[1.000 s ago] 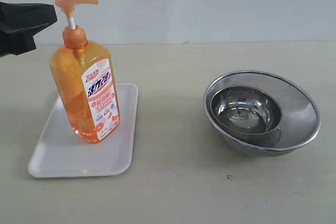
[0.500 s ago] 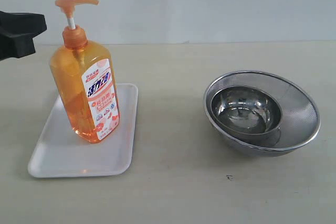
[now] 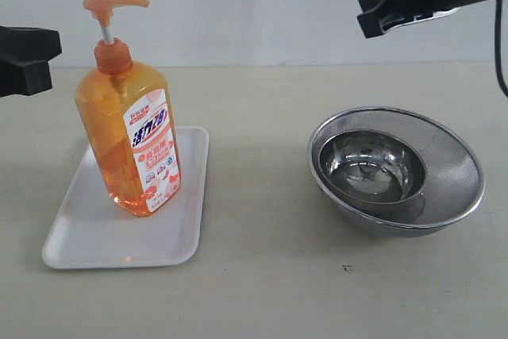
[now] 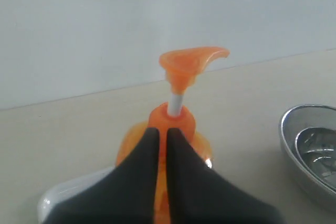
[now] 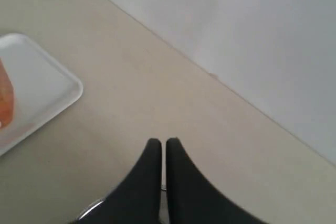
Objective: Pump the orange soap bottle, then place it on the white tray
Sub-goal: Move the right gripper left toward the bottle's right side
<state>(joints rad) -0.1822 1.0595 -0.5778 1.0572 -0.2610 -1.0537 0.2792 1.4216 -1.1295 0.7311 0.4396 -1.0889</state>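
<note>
arms drawn away, bottle standing on tray

since a second ago the left gripper has been drawn back from the pump head toward the left edge, and the right gripper has been brought into view at upper right. the orange soap bottle is left unmoved, upright on the white tray, well apart from the nested steel bowls.

in the left wrist view the pincer is seen clenched on nothing, apart from the bottle, whose pump head is raised on its stem.

in the right wrist view the pincer is likewise closed and empty, above the table.

placement is judged done. whether the pump was pressed cannot be told.
</note>
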